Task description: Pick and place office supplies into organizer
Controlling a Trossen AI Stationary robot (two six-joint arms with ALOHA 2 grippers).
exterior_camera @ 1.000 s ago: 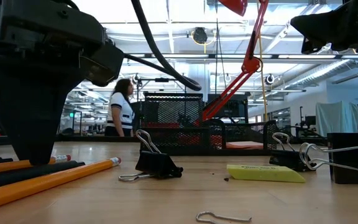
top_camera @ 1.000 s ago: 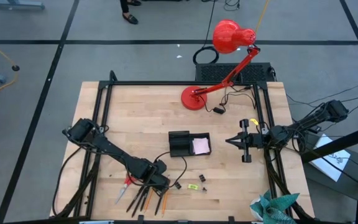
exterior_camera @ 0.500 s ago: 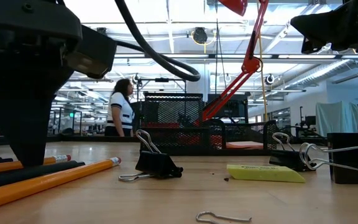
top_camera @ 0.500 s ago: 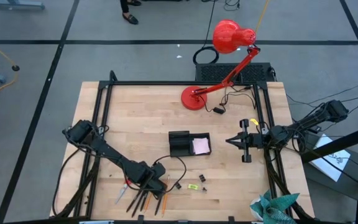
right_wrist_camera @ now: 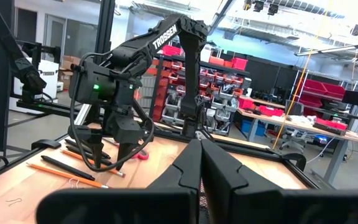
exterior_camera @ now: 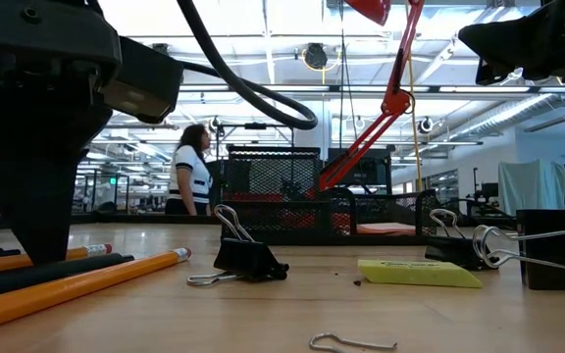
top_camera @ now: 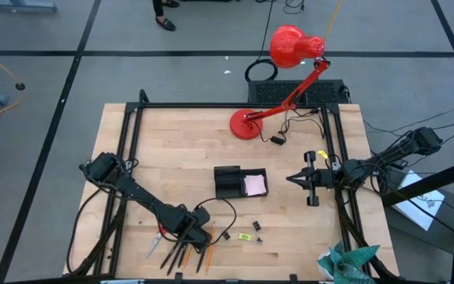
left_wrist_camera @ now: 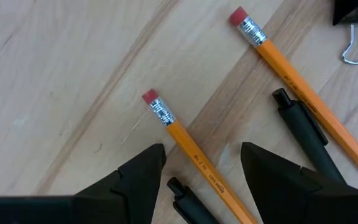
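My left gripper (left_wrist_camera: 201, 163) stands partly open, pointing down over the pencils and pens (top_camera: 187, 251) near the front edge of the worktop (top_camera: 172, 150), its fingers (left_wrist_camera: 135, 177) either side of one orange pencil (left_wrist_camera: 188, 152) without holding it. The red-handled scissors (top_camera: 156, 239) lie just beside that cluster, and the organizer (top_camera: 228, 181), with the pink sticky-note pad (top_camera: 255, 185) in one compartment, sits near the worktop's middle. My right gripper (top_camera: 290, 179) is closed on nothing, waiting above the right edge.
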